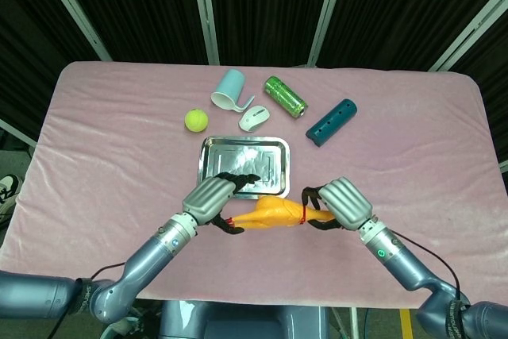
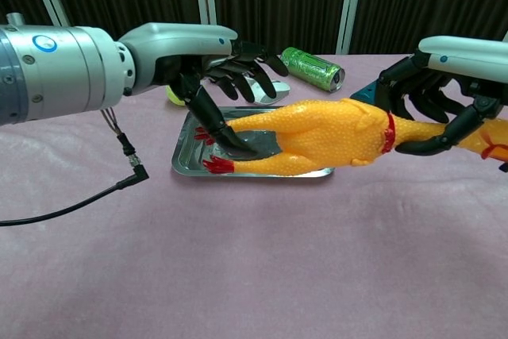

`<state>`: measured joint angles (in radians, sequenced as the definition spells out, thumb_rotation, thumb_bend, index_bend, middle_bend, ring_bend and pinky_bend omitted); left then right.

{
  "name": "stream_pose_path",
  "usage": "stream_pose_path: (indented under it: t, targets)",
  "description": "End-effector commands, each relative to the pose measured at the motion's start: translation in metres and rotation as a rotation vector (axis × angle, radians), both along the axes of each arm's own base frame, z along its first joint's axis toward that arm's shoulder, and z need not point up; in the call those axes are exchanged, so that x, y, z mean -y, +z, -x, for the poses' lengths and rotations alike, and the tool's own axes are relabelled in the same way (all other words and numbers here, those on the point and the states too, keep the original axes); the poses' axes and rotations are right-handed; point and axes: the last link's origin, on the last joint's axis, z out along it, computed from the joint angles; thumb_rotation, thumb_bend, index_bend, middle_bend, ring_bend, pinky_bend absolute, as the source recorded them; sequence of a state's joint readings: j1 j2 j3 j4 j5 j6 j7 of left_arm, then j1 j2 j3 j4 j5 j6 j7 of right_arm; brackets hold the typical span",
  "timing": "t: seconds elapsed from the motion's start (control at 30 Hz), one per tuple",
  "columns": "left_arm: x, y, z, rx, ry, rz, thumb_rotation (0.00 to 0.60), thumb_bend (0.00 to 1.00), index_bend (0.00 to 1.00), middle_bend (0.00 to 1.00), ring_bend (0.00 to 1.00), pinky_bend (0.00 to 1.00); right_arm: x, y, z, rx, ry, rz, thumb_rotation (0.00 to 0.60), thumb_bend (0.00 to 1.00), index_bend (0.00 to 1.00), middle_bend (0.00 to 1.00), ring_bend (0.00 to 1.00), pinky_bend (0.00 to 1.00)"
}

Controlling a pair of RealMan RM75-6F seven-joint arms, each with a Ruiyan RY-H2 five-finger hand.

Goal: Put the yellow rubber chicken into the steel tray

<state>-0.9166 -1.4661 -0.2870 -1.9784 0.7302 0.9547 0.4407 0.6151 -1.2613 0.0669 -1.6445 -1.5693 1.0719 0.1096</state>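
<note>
The yellow rubber chicken hangs level in the air just in front of the steel tray, its red feet pointing left. My right hand grips it by the neck at the red collar. My left hand is at the feet end. In the chest view the chicken hovers over the near rim of the tray. There the left hand has its fingers spread above the legs and its thumb reaching down between them, not closed on them. The right hand wraps the neck.
Behind the tray lie a tennis ball, a tipped light-blue cup, a white mouse, a green can and a teal cylinder. A pink cloth covers the table.
</note>
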Motion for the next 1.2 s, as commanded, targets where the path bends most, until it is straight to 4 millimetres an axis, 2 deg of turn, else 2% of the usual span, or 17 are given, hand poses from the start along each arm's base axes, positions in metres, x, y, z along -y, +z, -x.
stream_pose_path:
  t: [0.03, 0.47, 0.6, 0.87, 1.1, 1.2]
  targets:
    - [-0.002, -0.004, -0.004, 0.013, 0.014, 0.001, 0.600, 0.07, 0.12, 0.18, 0.19, 0.17, -0.001, -0.001, -0.003, 0.006, 0.003, -0.005, 0.600, 0.63, 1.00, 0.79, 0.74, 0.81]
    - [0.001, -0.018, -0.019, 0.099, 0.035, 0.082, 0.600, 0.07, 0.13, 0.18, 0.19, 0.17, 0.003, -0.007, -0.019, 0.017, 0.016, -0.007, 0.600, 0.63, 1.00, 0.79, 0.74, 0.81]
    - [-0.003, -0.021, -0.023, 0.123, 0.036, 0.065, 0.600, 0.10, 0.16, 0.20, 0.19, 0.18, 0.004, -0.008, -0.020, 0.019, 0.012, -0.011, 0.600, 0.63, 1.00, 0.78, 0.74, 0.81]
    - [-0.003, -0.030, -0.028, 0.170, 0.051, 0.071, 0.600, 0.36, 0.32, 0.35, 0.32, 0.29, 0.007, -0.008, -0.019, 0.028, -0.005, -0.009, 0.600, 0.63, 1.00, 0.78, 0.74, 0.81]
    - [-0.004, -0.031, -0.024, 0.150, 0.042, 0.052, 0.600, 0.46, 0.37, 0.40, 0.36, 0.31, 0.010, -0.007, -0.014, 0.046, -0.039, -0.014, 0.600, 0.64, 1.00, 0.78, 0.74, 0.81]
    - [-0.005, -0.031, -0.025, 0.155, 0.045, 0.046, 0.600, 0.55, 0.45, 0.49, 0.44, 0.35, 0.012, -0.007, -0.013, 0.055, -0.047, -0.013, 0.600, 0.64, 1.00, 0.78, 0.74, 0.81]
